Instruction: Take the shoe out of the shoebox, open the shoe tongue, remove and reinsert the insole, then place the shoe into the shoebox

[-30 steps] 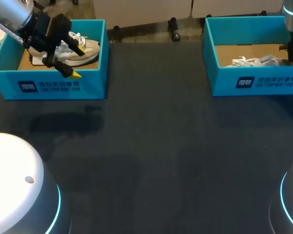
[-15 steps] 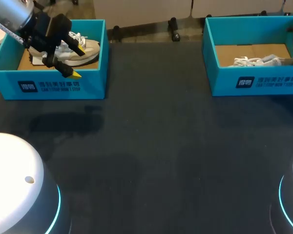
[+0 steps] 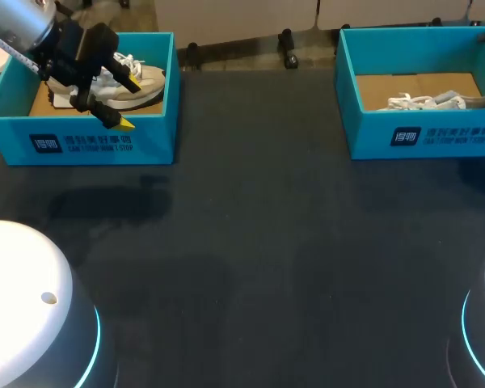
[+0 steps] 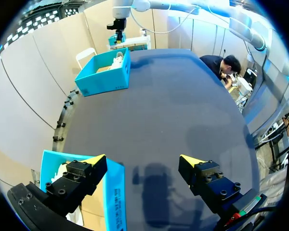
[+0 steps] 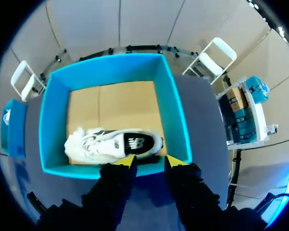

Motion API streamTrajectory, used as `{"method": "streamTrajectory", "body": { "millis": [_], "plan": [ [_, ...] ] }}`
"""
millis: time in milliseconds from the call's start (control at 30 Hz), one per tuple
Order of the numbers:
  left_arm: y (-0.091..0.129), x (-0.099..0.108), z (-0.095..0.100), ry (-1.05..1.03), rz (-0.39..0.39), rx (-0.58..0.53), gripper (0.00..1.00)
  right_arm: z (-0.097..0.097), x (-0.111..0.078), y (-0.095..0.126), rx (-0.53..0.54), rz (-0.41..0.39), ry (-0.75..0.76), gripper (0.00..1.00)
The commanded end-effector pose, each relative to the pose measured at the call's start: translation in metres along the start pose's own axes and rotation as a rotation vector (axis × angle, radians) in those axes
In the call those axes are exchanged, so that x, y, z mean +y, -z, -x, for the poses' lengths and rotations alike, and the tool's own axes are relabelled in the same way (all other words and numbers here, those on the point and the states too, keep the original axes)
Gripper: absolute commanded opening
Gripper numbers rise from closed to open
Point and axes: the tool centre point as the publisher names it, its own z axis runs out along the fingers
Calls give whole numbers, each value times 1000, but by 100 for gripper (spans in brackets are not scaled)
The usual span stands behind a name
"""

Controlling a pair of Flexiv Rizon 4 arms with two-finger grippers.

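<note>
Lying sideways in the teal shoebox (image 5: pixel 171 115), white black-logoed shoe (image 5: pixel 113 144); right end effector (image 5: pixel 151 161) narrow, left end effector (image 4: pixel 142 159) wide.

Dark print and a square logo mark the front walls of the upper-left shoebox (image 3: pixel 81 144) and upper-right shoebox (image 3: pixel 436 136).

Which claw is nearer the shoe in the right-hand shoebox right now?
Right. The right claw hangs above that shoe, by the right shoebox's near wall. The left claw is across the table, over the left shoebox.
</note>
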Motion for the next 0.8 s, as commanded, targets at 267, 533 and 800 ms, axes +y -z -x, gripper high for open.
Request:
{"method": "streamTrajectory", "body": {
  "millis": [267,533,800],
  "plan": [
    [0,0,-1,-1,2,-1,100,-23,-35,24,110,-10,101,25],
    [0,0,-1,-1,2,-1,100,-60,-64,36,218,-3,254,26],
    [0,0,-1,-1,2,-1,100,-80,-82,46,227,4,418,100]
  ]
}}
